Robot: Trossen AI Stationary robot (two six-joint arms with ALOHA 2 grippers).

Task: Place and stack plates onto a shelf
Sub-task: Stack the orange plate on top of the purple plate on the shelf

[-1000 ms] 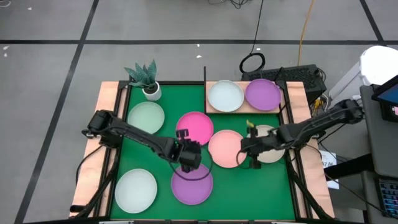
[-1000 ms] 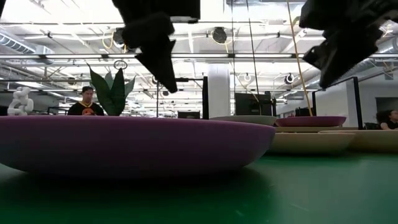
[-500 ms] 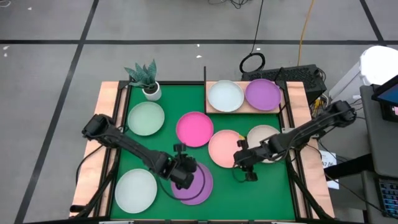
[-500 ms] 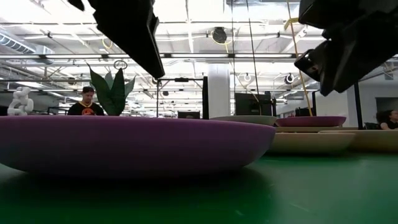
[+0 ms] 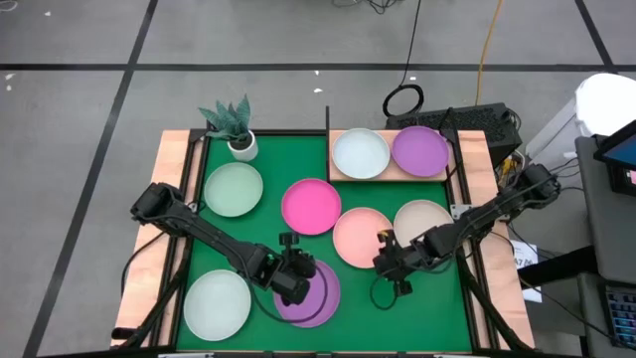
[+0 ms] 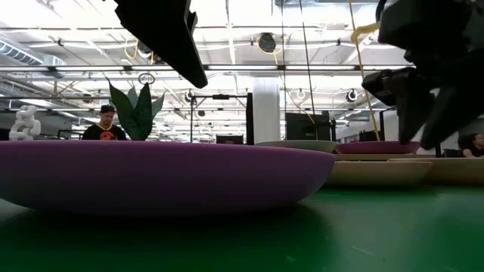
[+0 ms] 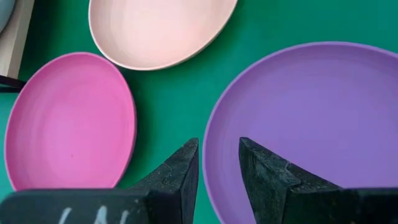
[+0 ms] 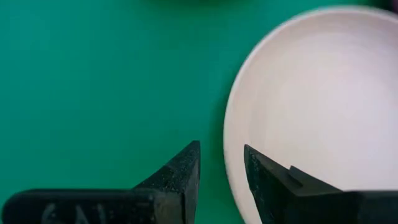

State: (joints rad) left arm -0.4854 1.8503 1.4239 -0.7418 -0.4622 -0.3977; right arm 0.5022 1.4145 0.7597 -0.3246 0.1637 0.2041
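Note:
A purple plate (image 5: 316,295) lies flat on the green mat near the front. My left gripper (image 5: 291,278) hangs open above its far rim (image 7: 210,163), which runs under the gap between the fingers; the low view shows the fingers (image 6: 185,53) clear above the plate (image 6: 151,174). My right gripper (image 5: 393,262) is open above the near rim (image 8: 231,134) of the salmon plate (image 5: 356,235) and touches nothing I can see. The shelf (image 5: 452,159), a wooden board at the far right, holds a white plate (image 5: 360,152) and a second purple plate (image 5: 420,150).
On the mat also lie a hot pink plate (image 5: 311,206), a beige plate (image 5: 427,221), a mint plate (image 5: 234,189) and a pale plate (image 5: 217,303). A potted plant (image 5: 238,134) stands at the far left corner. A person (image 6: 103,125) shows far behind the table.
My left gripper has gone toward the table's near edge, from beside the hot pink plate to over the purple plate's far rim. My right gripper has gone toward the near edge and a little left, to the salmon plate's near rim. No plate has moved.

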